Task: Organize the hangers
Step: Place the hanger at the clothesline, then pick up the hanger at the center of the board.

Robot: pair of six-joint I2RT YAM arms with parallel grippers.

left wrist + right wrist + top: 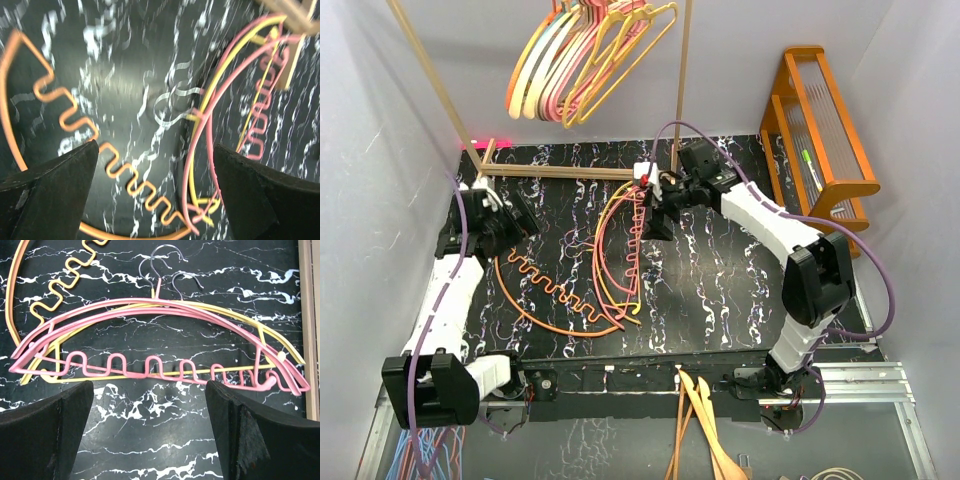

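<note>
While left hand (pixel 155 150) and right hand (pixel 149 390) gape, orange hanger (pixel 75 120) touches pink hangers (pixel 160 305) at one end.

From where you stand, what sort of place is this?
Probably a robot test booth, not a closet: a left arm and right arm bolted at a marbled table, plain white walls close around, and a small wooden rack holding hangers.

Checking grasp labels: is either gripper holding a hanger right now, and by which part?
Nothing is held. The left gripper is open, with the orange hanger lying loose on the table; the right gripper is open, not touching the pink hanger.
</note>
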